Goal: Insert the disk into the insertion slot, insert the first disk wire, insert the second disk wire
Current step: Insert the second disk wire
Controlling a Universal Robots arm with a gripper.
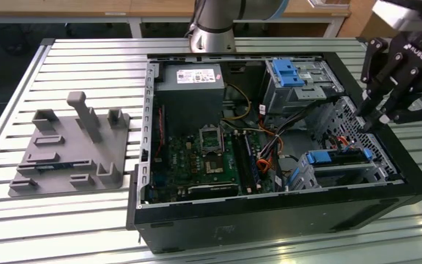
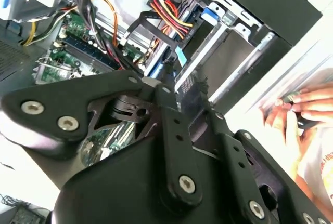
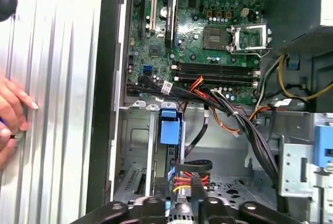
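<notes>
A: Start with the exterior view. Where is the gripper (image 1: 370, 122)?

B: It hangs over the open computer case (image 1: 270, 212), by the edge on the exterior view's right. Its black fingers (image 1: 366, 107) point down and lie close together, tips over the case's right edge, beside the insertion slot (image 1: 343, 168), the low silver cage. They pinch nothing.

A: And the disk?

B: The disk (image 1: 336, 158) sits in that slot already, its blue carrier showing at the near end. A bit of red, seemingly the first disk wire (image 1: 331, 144), lies just beside it, left of the fingertips. The taller grey cage with the blue bracket (image 1: 290, 74) stands further back. A grey fixture plate (image 1: 64, 159) rests on the slatted table (image 1: 86, 60), well apart on the exterior view's left.

A: The second wrist view?

B: The gripper's black linkage (image 2: 171, 146) covers most of the foreground. Beyond it are the slot's metal wall (image 2: 229, 57) and a bundle of orange, yellow and black wires (image 2: 169, 13). A person's hand (image 2: 302, 107) rests on the table outside the case.

A: And the first wrist view?

B: The motherboard (image 3: 208, 26), the disk's blue tab (image 3: 170, 128) in the slot, and the wire bundle (image 3: 187, 180) right at the gripper's base (image 3: 182, 211). The person's hand (image 3: 13, 115) lies on the table.
</notes>
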